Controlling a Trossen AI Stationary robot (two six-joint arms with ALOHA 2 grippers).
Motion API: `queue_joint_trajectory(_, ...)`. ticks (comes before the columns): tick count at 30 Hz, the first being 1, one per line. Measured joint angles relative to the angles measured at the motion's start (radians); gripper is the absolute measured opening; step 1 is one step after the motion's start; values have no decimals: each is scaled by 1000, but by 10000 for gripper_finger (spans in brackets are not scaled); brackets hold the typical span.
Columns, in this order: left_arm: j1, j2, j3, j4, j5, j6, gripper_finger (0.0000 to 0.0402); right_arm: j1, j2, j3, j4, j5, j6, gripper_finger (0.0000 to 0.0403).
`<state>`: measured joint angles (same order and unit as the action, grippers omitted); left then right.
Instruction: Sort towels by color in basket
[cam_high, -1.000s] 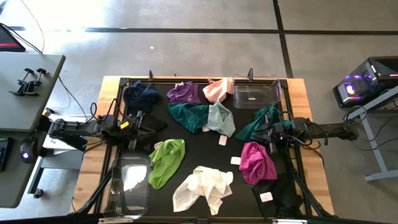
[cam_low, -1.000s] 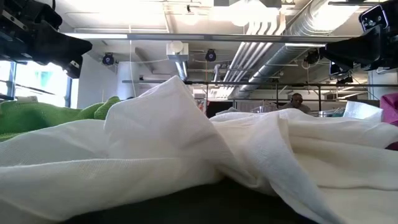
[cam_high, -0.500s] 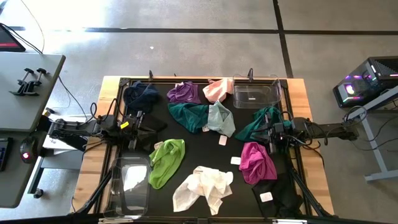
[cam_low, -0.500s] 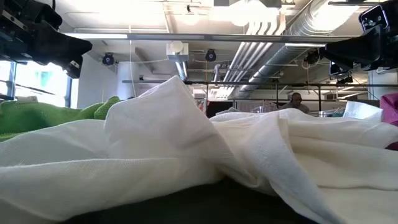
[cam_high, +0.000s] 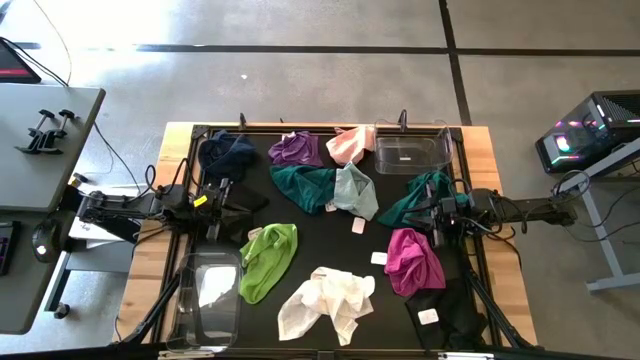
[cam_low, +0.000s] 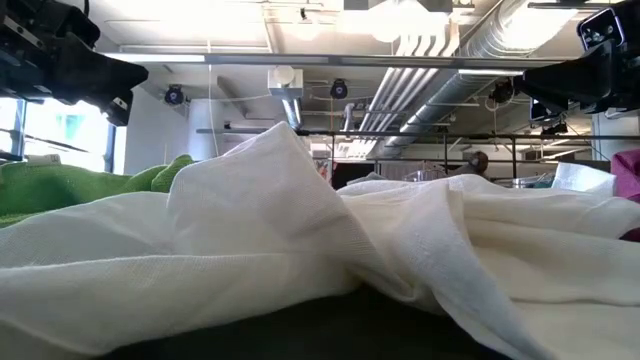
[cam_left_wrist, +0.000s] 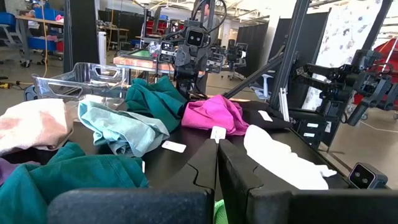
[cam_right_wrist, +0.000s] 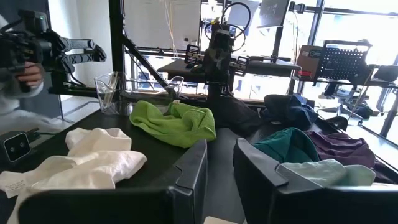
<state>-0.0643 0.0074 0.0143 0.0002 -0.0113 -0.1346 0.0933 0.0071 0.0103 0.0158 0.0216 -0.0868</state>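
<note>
Towels lie scattered on the black mat; the magenta towel (cam_high: 414, 260) sits just beside the right gripper (cam_high: 438, 232), nearer it than the left gripper (cam_high: 222, 200). Right jaws stand slightly parted and empty, left pressed together.

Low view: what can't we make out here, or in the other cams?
- Low view: the white towel fills the frame and hides nearly all of the table behind it; only parts of the lime and magenta towels show.
- High view: the black towel blends into the dark mat, so its outline is unclear.
- High view: print on the paper tags is too small to read.
</note>
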Motion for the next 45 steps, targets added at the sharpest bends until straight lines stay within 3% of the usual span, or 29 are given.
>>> queue_joint_trajectory(4, -2, 0, 0, 5, 1, -141, 5, 0, 0, 0, 0, 0, 0, 73)
queue_joint_trajectory(9, -2, 6, 0, 67, -36, -111, 5, 0, 0, 0, 0, 0, -1, 73)
queue_joint_trajectory(15, -2, 6, 0, 75, -7, -17, 5, -3, 0, 0, 2, 1, -186, 73)
queue_joint_trajectory(21, -2, 5, 0, 111, 57, -17, 5, -3, 0, 0, 2, 2, -178, 73)
queue_joint_trajectory(24, -2, 6, 0, 126, 86, 6, 5, -1, 0, 0, 12, -30, 34, 73)
queue_joint_trajectory(31, -2, 6, 0, 130, 89, 13, 5, -1, 0, 0, 210, 11, 636, 73)
queue_joint_trajectory(34, -2, 6, 0, 131, 90, 23, 5, -8, 6, 0, 330, 163, 678, 73)
queue_joint_trajectory(37, -2, 6, 0, 135, 84, 32, 5, -10, 5, 0, 406, 217, 667, 73)
queue_joint_trajectory(39, -2, 8, 0, 152, 81, 32, 5, -10, 6, 0, 445, 193, 651, 73)
queue_joint_trajectory(43, -2, 10, 0, 171, 80, 50, 5, -10, 6, 0, 480, 23, 655, 73)
queue_joint_trajectory(45, -2, 10, 0, 179, 80, 59, 5, -10, 6, 0, 483, 4, 655, 73)
